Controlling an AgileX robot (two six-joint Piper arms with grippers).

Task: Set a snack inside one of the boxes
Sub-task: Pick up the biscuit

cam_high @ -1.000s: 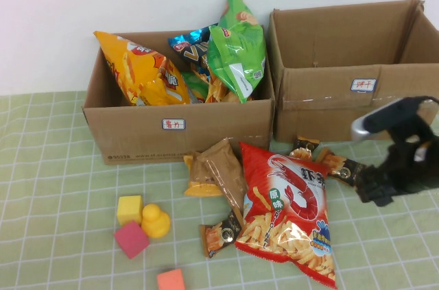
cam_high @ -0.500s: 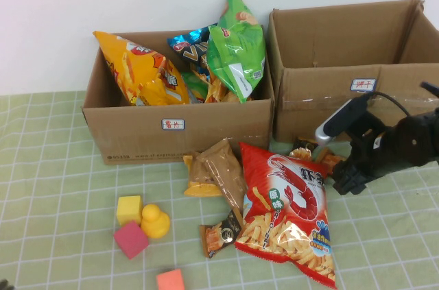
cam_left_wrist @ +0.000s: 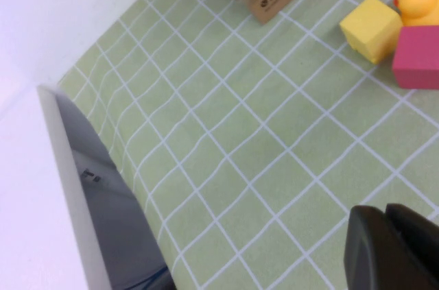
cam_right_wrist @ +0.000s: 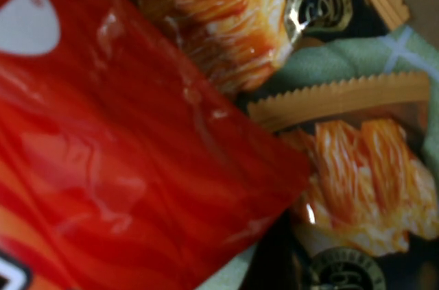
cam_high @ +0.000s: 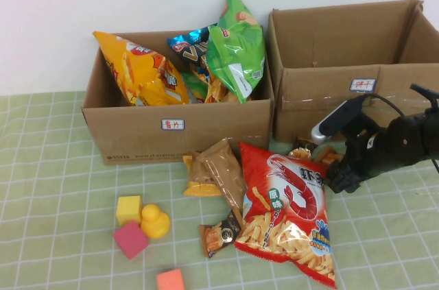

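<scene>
A big red shrimp-chip bag (cam_high: 288, 211) lies in front of two open cardboard boxes. The left box (cam_high: 178, 136) holds several chip bags. The right box (cam_high: 322, 98) looks empty. Small dark-and-orange snack packets (cam_high: 305, 146) lie by the red bag's far right corner. My right gripper (cam_high: 339, 179) is low over these packets, right at the red bag's edge. The right wrist view shows the packets (cam_right_wrist: 363, 166) and the red bag (cam_right_wrist: 103, 153) very close. My left gripper (cam_left_wrist: 394, 249) is shut and empty over bare cloth, out of the high view.
Brown snack packets (cam_high: 219, 166) and a small dark one (cam_high: 219, 233) lie left of the red bag. A yellow cube (cam_high: 129, 208), yellow duck (cam_high: 156, 222), pink cube (cam_high: 131, 238) and orange cube (cam_high: 171, 280) sit at front left on the green checked cloth.
My right arm has moved left and down, from beside the right box to the small packets at the red bag's edge. My left gripper has also moved a little; none of the objects has moved.
</scene>
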